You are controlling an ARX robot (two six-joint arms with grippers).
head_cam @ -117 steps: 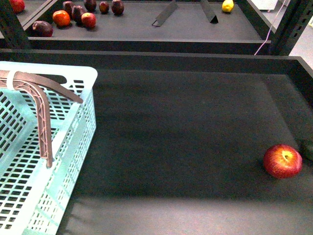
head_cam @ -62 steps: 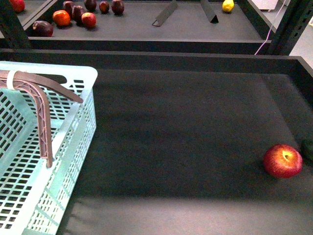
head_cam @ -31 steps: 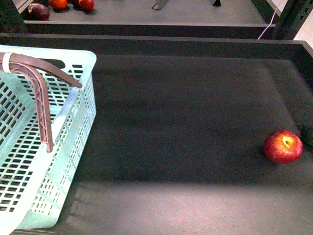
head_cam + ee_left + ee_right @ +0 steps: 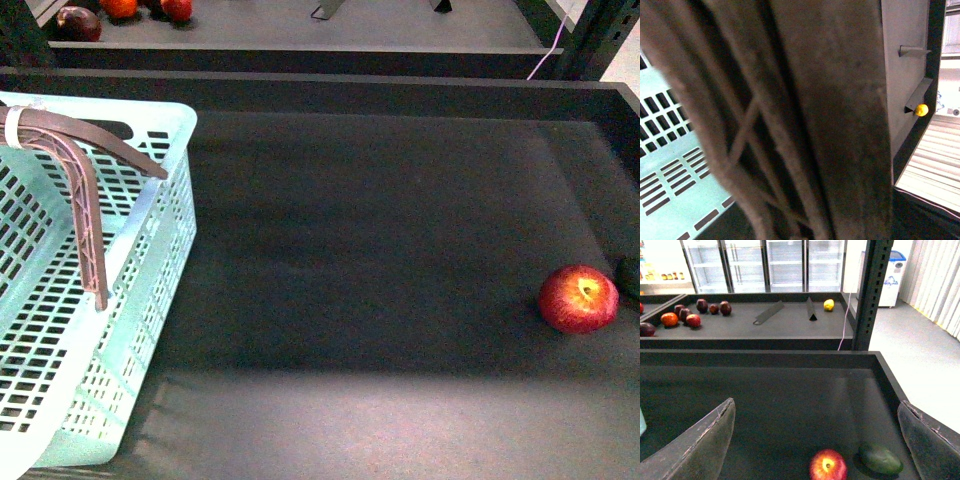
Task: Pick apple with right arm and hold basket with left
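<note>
The apple [image 4: 578, 298], glossy red with a yellow patch at its stem, lies on the dark tray floor at the far right. The mint-blue basket [image 4: 150, 115] with its brown ribbed handle [image 4: 82, 190] stands at the left. No arm shows in the front view. In the left wrist view the handle [image 4: 790, 125] fills the picture above the basket's slotted wall [image 4: 670, 165]; my left gripper is shut on it, fingers hidden. My right gripper [image 4: 816, 405] hangs open above the tray, the apple [image 4: 828, 466] showing between its fingers [image 4: 705, 440], apart from both.
A dark green oval fruit [image 4: 880, 458] lies just beside the apple, by the tray's right wall [image 4: 887, 385]. The shelf behind holds several dark red fruits [image 4: 702, 305], a lemon [image 4: 828, 304] and two metal dividers. A black post [image 4: 872, 290] rises at the back right.
The front view has tilted down, so the back shelf has slid up nearly out of the picture. The basket and the apple lie where they were.
</note>
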